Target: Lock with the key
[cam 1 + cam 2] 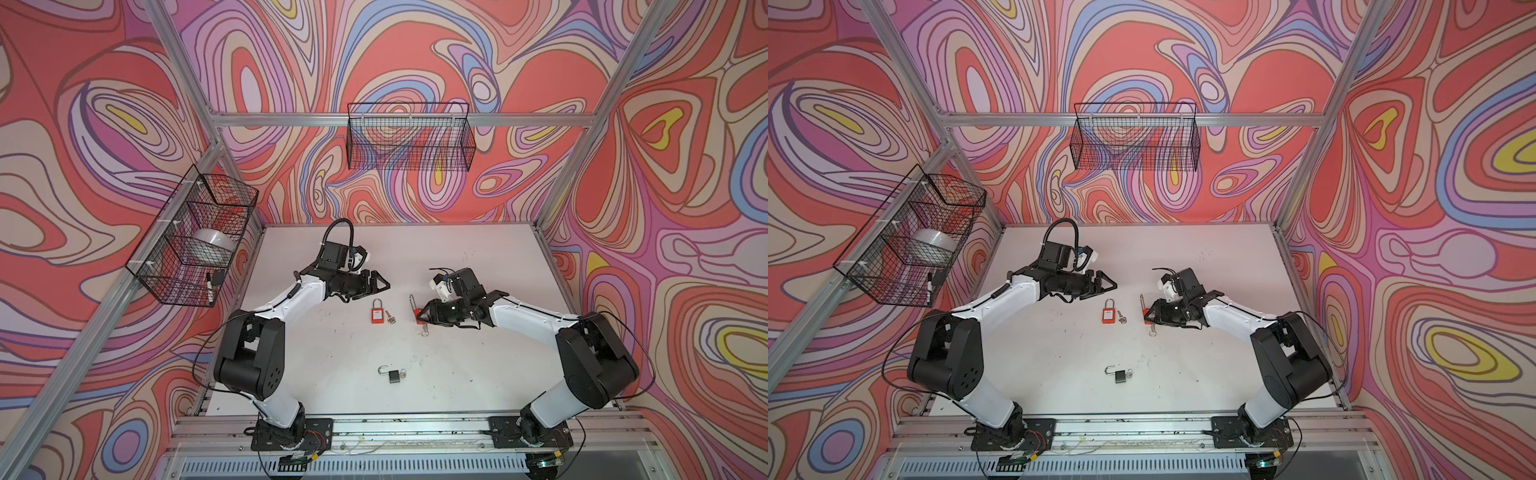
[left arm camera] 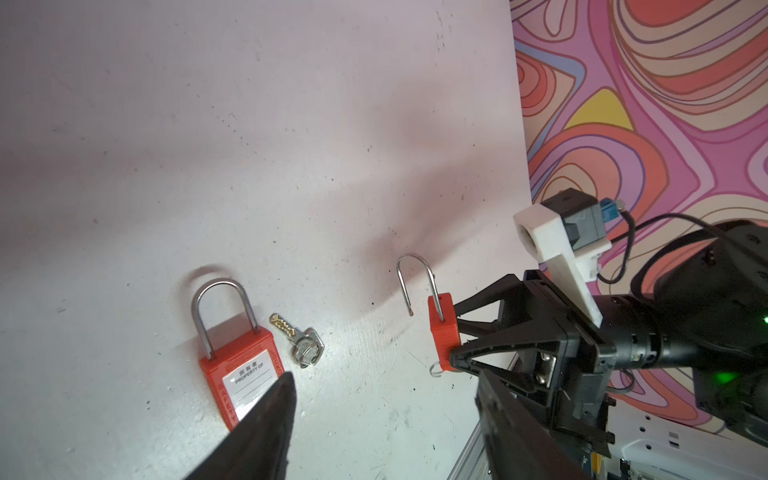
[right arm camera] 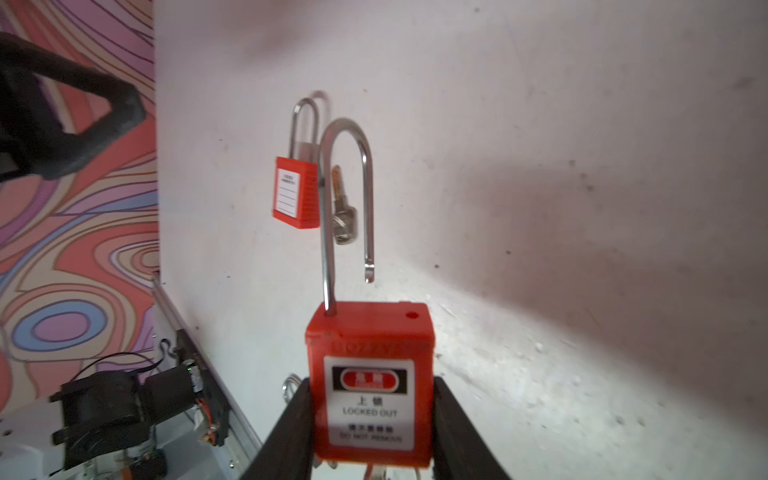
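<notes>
The right gripper (image 3: 372,388) pinches the body of a red plastic padlock (image 3: 370,345), right of centre over the white table (image 1: 478,374); its steel shackle (image 3: 347,166) stands open. The left gripper (image 1: 382,284), jaws spread, hovers by a second, closed red padlock (image 1: 377,312) with a small metal key (image 1: 390,319) beside.

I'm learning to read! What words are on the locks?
"LOCKED OUT": on held lock.
"上锁": same label, just above.
"DO NOT REMOVE": same label, blurred, likely.
"PROPERTY OF": on lying red lock.
"所有者": same label, just above.
Red badge and moulded letters on both: too blurred.
Black lock: none readable.
</notes>
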{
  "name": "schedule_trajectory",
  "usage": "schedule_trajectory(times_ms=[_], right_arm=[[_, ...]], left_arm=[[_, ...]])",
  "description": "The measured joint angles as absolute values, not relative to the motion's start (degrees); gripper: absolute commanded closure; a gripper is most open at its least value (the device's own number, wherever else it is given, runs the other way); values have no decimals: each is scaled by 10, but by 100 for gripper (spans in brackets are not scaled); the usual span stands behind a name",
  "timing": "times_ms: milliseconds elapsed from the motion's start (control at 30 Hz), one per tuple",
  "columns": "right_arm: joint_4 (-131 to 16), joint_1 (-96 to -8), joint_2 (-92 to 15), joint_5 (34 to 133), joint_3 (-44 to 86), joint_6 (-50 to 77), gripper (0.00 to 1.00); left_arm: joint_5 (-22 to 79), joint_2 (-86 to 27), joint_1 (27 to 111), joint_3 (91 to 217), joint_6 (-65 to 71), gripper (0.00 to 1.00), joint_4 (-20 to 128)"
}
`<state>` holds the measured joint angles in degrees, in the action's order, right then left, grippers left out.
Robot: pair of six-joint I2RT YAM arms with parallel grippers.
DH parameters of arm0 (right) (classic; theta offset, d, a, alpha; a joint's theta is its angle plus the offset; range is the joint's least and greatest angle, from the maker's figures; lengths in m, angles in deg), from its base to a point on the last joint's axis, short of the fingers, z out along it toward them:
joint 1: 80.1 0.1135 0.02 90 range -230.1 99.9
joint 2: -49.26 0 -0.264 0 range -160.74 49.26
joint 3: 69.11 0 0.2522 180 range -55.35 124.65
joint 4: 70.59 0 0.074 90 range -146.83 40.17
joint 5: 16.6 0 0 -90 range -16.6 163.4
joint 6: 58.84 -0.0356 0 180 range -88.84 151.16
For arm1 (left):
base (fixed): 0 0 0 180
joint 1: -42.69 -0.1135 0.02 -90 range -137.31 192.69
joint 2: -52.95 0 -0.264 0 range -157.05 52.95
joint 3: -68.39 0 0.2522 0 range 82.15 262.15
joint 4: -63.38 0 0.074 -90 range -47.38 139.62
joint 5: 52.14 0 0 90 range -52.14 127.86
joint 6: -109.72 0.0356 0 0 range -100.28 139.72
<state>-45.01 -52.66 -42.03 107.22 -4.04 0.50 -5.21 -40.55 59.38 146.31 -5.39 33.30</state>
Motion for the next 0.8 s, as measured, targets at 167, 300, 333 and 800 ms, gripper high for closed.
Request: schedule_trajectory(times_ms=[167,300,333,800], right_arm=[[-512,-527,-420,1141,-33,-28,71],[-518,-527,-426,1165,-5,-28,71],[-518,-527,-426,1169,0,-27,72],[-502,-527,-446,1184,49,16,73]], left_arm=[[-72,-382,603,1460,-54,33,361],[-80,-378,613,1460,-55,36,377],[-80,-379,616,1460,-56,37,379],[-69,-400,641,1469,-82,54,407]])
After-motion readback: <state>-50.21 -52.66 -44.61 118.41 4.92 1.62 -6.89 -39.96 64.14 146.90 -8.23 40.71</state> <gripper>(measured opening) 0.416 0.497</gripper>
